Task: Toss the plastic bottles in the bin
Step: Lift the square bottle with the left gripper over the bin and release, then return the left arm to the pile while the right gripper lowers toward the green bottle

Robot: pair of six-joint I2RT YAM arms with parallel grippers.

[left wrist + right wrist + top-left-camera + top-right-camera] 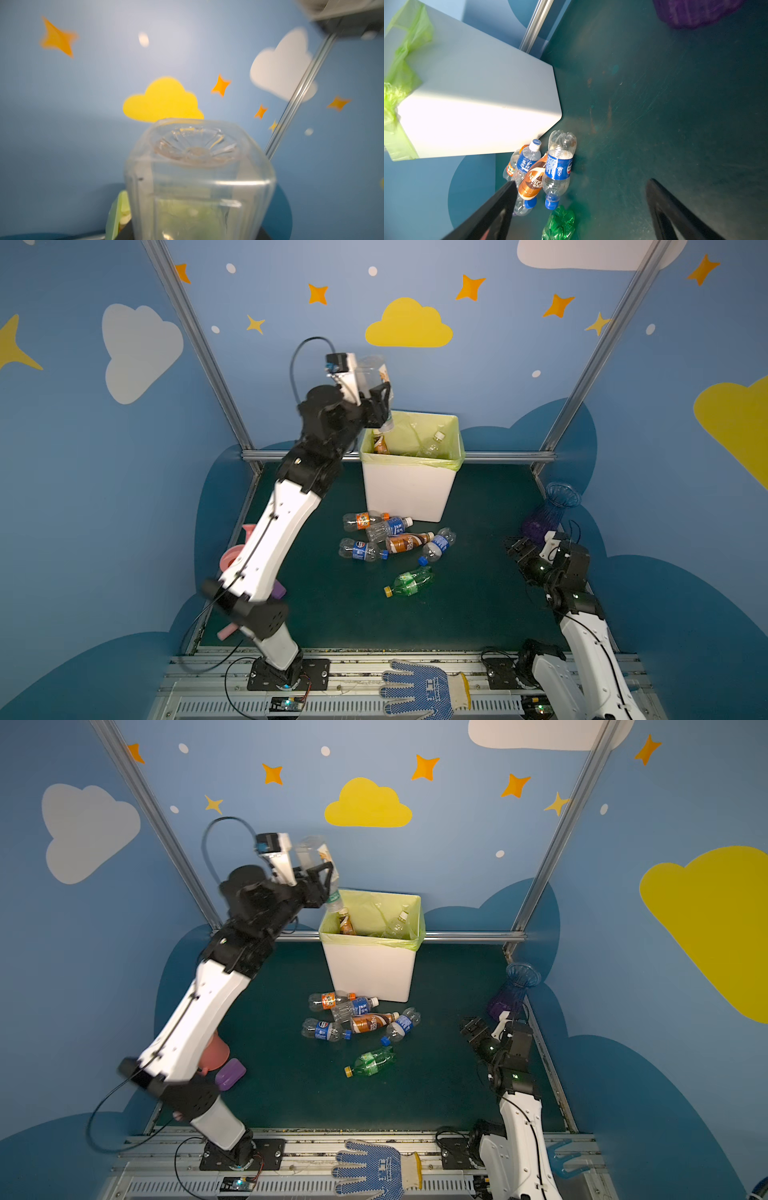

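Bottle point(371, 369) over the bin point(409, 489) rim's left edge, left gripper point(382, 401) clamp unclear; right gripper point(581, 182) apart.

Six bottles point(405, 542) on the mat point(478, 580), two inside one bin point(409, 493), one above it, one vase point(548, 512), one glove point(419, 691).

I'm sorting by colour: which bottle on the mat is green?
The yellow-capped green bottle, lying alone nearest the front edge. The other five, clear or brown, huddle together by the bin.
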